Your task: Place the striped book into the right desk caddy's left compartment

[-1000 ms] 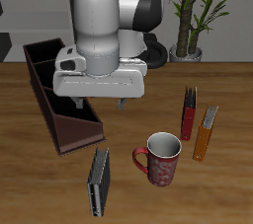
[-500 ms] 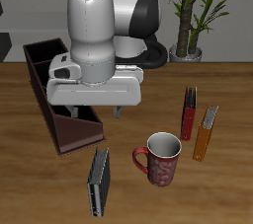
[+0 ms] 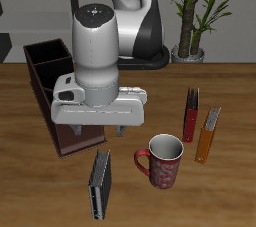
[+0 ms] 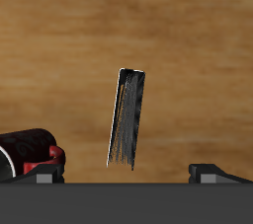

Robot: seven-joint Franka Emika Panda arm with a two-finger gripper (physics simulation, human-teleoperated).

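The striped book [image 3: 99, 184] stands on its edge on the table near the front edge, dark with fine pale stripes; it also shows in the wrist view [image 4: 126, 117]. My gripper [image 3: 97, 131] hangs above and just behind the book, open and empty, with both fingertips [image 4: 219, 172] spread wide apart. The right desk caddy [image 3: 50, 83] is a long dark maroon box behind the arm, partly hidden by the gripper's body.
A red patterned mug [image 3: 162, 161] stands beside the book and shows in the wrist view [image 4: 25, 152]. A slim red object [image 3: 190, 116] and a slim orange object [image 3: 208, 136] lie past the mug. A potted plant [image 3: 195, 11] stands at the back.
The arm has come forward and lower, from over the caddy's near end to above the striped book. The book and mug have not moved.
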